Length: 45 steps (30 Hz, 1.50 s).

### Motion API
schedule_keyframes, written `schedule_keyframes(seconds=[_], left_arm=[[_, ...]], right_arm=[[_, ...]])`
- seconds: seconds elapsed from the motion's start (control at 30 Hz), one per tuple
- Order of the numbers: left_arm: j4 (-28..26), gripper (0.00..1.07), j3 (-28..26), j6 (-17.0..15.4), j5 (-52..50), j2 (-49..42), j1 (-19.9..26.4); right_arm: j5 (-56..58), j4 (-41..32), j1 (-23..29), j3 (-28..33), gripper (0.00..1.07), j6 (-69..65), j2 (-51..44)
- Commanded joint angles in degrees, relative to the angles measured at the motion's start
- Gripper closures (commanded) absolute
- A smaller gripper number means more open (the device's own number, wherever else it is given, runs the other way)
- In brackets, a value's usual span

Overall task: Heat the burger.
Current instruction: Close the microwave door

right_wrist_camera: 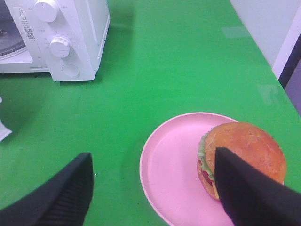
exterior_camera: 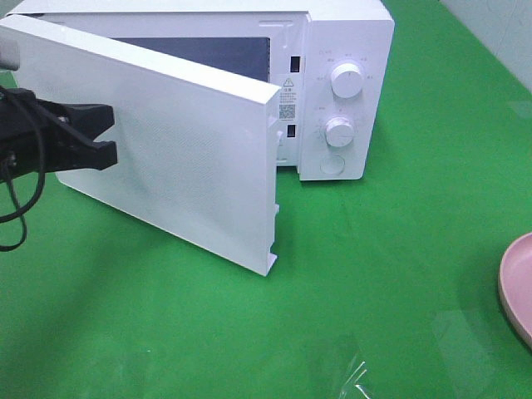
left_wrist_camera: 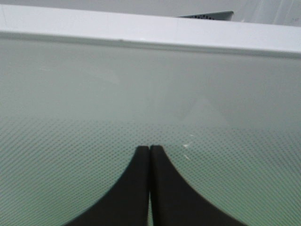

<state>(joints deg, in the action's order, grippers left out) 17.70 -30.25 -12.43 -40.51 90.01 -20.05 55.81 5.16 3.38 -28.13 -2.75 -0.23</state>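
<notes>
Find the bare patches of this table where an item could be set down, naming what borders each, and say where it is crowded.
Free: the green cloth between the microwave and the pink plate, and the strip in front of the open door. Crowded: at the door, where the shut left gripper sits against it. On the plate, the burger fills one side; the open right gripper hovers above.

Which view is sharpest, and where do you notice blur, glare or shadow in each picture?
Right wrist view: sharpest on the burger and pink plate, while the open right gripper blurs at its fingers. Left wrist view: soft and hazy against the microwave door, the shut left gripper dark. Exterior high view: mostly clear, with the door's shadow on the green table.
</notes>
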Motion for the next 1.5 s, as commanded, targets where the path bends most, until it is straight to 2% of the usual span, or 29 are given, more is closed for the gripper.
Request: schedule_keyframes(seconds=[0.03, 0.2, 0.27, 0.3, 0.33, 0.43, 0.57, 0.63, 0.97, 1.17, 1.2, 1.33, 1.37, 1.5], left_arm=[[-5.61, 1.07, -3.67, 3.5, 0.74, 2.75, -3.67], [-9.4, 1.07, -5.79, 5.39, 0.86, 4.7, -6.13], [-14.5, 1.07, -8.94, 8.19, 2.06, 7.33, -9.11], [-14.5, 1.07, -8.94, 8.19, 2.06, 7.33, -9.11], [-16.62, 1.07, -10.71, 9.91, 2.64, 8.77, -10.2], [-17.7, 1.07, -11.4, 10.43, 2.86, 9.28, -10.6], [-20.8, 1.07, -14.73, 11.8, 3.5, 11.75, -12.32], [-23.43, 1.07, -18.05, 12.43, 3.5, 14.21, -13.46], [-23.95, 1.07, -24.87, 12.43, 3.67, 19.08, -13.87], [-27.56, 1.07, -28.36, 12.89, 3.67, 22.06, -13.69], [-29.16, 1.07, -29.16, 14.27, 3.67, 22.75, -13.35], [-30.77, 1.07, -29.68, 16.27, 3.72, 23.32, -13.35], [-31.11, 1.07, -29.79, 17.88, 3.61, 23.32, -13.35], [-30.88, 1.07, -29.74, 18.56, 6.02, 22.52, -13.75]], right_arm=[[-0.8, 0.06, -0.34, 0.06, 0.35, 0.52, -1.55], [-0.8, 0.06, -0.34, 0.06, 0.35, 0.52, -1.55], [-0.8, 0.06, -0.34, 0.06, 0.35, 0.52, -1.55], [-0.8, 0.06, -0.34, 0.06, 0.35, 0.52, -1.55], [-0.8, 0.06, -0.34, 0.06, 0.35, 0.52, -1.55], [-0.8, 0.06, -0.34, 0.06, 0.35, 0.52, -1.55], [-0.8, 0.06, -0.34, 0.06, 0.35, 0.52, -1.55], [-0.8, 0.06, -0.34, 0.06, 0.35, 0.52, -1.55], [-0.8, 0.06, -0.34, 0.06, 0.35, 0.52, -1.55], [-0.8, 0.06, -0.34, 0.06, 0.35, 0.52, -1.55], [-0.8, 0.06, -0.34, 0.06, 0.35, 0.52, -1.55], [-0.8, 0.06, -0.34, 0.06, 0.35, 0.52, -1.55], [-0.8, 0.06, -0.34, 0.06, 0.35, 0.52, -1.55], [-0.8, 0.06, -0.34, 0.06, 0.35, 0.52, -1.55]])
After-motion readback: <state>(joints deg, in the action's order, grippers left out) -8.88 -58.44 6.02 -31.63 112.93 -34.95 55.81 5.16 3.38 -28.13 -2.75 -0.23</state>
